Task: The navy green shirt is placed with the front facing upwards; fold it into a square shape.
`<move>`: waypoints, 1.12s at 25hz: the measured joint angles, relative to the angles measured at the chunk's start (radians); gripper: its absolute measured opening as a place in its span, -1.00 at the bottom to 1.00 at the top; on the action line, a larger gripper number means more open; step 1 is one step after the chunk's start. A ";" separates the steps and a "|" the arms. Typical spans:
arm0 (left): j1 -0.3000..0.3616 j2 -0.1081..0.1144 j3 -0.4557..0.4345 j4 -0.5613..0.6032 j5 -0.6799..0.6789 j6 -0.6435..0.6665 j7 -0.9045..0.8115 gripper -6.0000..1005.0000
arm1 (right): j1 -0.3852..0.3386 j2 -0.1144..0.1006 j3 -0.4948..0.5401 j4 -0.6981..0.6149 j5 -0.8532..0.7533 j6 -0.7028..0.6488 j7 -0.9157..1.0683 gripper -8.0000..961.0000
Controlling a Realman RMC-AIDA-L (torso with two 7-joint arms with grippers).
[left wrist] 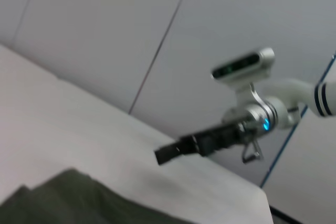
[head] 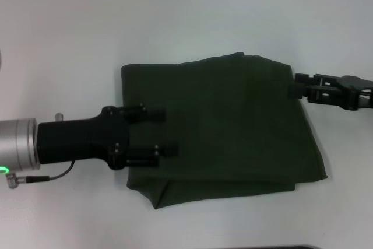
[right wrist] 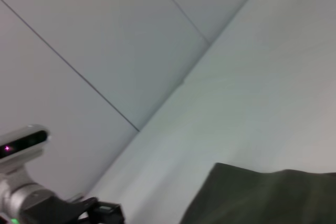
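The left gripper (head: 169, 131) hovers over the near-left part of the shirt (head: 233, 121), its two fingers spread apart with nothing between them, so it is released and holds no cloth. From this gripper the shirt stretches away to the right and a little beyond, a dark green bundle already doubled into a rough rectangle whose longer side runs left to right across the tabletop (head: 70, 27). Directly under and just nearer than the left gripper, a lower layer sticks out past the upper one, making an uneven flap along the near edge and a blunt corner at the near left. That loose near edge is what the next fold seems to turn on, and the left gripper is by far the closer arm to it. Farther off, the right gripper (head: 293, 90) sits at the far-right edge of the shirt, its tip touching or just beside the cloth; it is opening, not clenched. In the left wrist view the shirt (left wrist: 79, 200) lies below and short of the right gripper (left wrist: 164, 154); in the right wrist view the shirt (right wrist: 273, 198) fills the near corner.
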 joint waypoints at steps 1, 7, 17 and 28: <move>0.001 0.000 0.000 0.000 -0.013 0.001 0.000 0.68 | -0.005 -0.005 0.008 0.000 -0.001 -0.022 0.001 0.38; 0.005 -0.002 -0.001 0.000 -0.098 -0.001 0.002 0.68 | -0.049 -0.029 0.017 -0.005 -0.005 -0.082 0.048 0.64; -0.001 -0.004 -0.002 -0.020 -0.211 -0.016 0.015 0.68 | -0.076 -0.053 0.043 -0.016 -0.055 -0.058 0.122 0.83; -0.002 -0.002 -0.001 -0.027 -0.227 -0.043 0.018 0.68 | -0.088 -0.060 0.090 -0.091 -0.176 -0.034 0.308 0.84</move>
